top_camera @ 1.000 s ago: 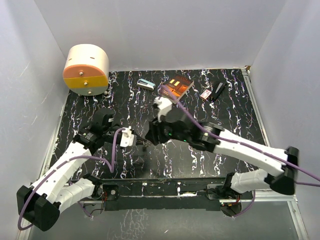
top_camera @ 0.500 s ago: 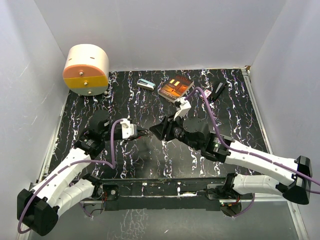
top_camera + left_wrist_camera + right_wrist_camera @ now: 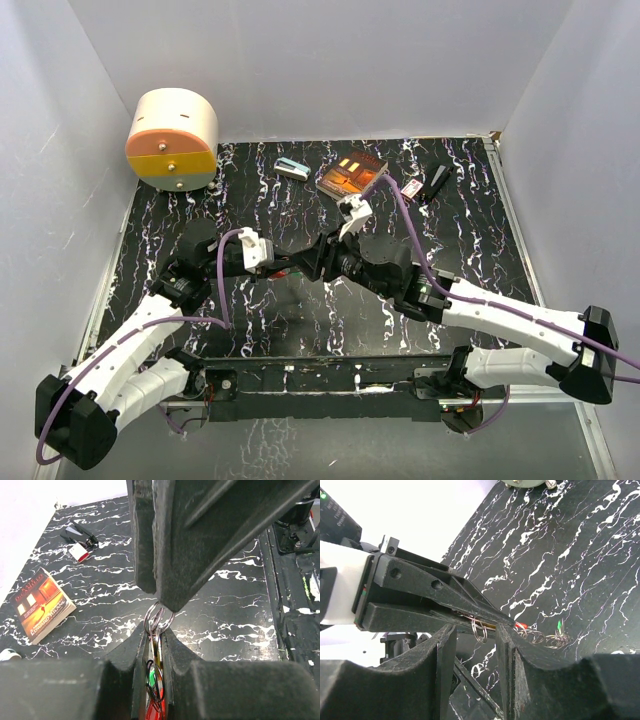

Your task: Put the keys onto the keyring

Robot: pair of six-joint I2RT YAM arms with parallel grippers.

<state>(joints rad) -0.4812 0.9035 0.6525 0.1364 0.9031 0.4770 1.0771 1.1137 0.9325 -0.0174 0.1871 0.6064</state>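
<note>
The keys [image 3: 152,680] lie lengthwise in the left claw [image 3: 152,632], which is pinched on them above the mid-surface [image 3: 480,220]. Their keyring [image 3: 159,617] points right. The right claw [image 3: 475,628], narrowly parted, straddles the keyring, and whether it grips is unclear. A book [image 3: 352,172] lies farther back.

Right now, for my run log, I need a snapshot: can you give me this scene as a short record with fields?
left gripper: shut on the keys
right gripper: tips at the keyring's exposed loop; grip unclear
keys: green and red heads visible between the left fingers, more rings hanging alongside
meeting point: mid-table, both arms reaching inward, above the table
far edge items: book, teal-and-white box, red-and-white box, round container
task status: threading cannot be confirmed
</note>
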